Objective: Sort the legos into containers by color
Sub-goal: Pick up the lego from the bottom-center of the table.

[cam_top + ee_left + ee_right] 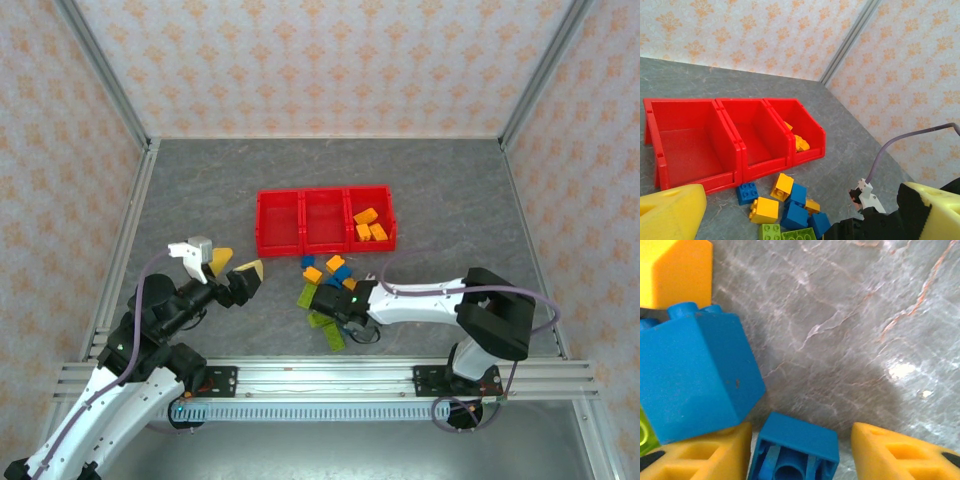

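Few are sorted, orange legos (368,226) in one end bin of the containers (280,222) beyond the right gripper (328,298), jaws apart astride a blue lego (792,450) — the pile (765,210) around it remains; left gripper (238,265) gapes.

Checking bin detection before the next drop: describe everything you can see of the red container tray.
The red tray is three open-top rectangular bins joined in one row, glossy plastic by its look. It sits upright on the grey marbled table, just beyond the loose bricks. The left bin and middle bin are empty; the right bin holds a few orange-yellow bricks. Each near wall is lower than its side walls.
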### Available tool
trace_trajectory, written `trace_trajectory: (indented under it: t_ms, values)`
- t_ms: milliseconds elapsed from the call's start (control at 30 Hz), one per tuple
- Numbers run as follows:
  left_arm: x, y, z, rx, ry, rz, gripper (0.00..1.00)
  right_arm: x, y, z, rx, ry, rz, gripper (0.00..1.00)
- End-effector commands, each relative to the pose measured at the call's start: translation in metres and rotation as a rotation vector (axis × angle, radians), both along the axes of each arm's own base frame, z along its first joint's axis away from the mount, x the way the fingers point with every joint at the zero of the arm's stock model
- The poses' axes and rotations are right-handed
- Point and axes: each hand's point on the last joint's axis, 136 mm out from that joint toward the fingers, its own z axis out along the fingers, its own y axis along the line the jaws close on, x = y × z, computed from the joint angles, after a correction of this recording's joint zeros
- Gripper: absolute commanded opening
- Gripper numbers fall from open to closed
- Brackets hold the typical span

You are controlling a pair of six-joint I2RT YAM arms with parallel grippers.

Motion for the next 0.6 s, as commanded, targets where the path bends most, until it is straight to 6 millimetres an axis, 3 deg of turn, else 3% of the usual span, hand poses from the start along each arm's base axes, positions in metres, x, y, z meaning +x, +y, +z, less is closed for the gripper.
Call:
trace_trajectory:
  t_ms: [0,233,433,567]
  values:
    - [-0.004,-0.003,0.01,-0.006,-0.056,-0.026,0.99,0.005,-0.026,0.0,-0.091,-0.035,-0.008,0.54]
    - [-0.003,-0.003,0.008,-0.003,-0.048,-0.024,0.99,0.015,-0.034,0.008,-0.095,-0.079,0.005,0.4]
    - [-0.001,-0.002,0.007,0.001,-0.041,-0.014,0.99,0.022,-0.028,0.006,-0.078,-0.099,0.046,0.32]
    - [0.001,0.001,0.006,0.004,-0.035,0.005,0.99,0.03,-0.022,0.021,-0.082,-0.136,0.11,0.29]
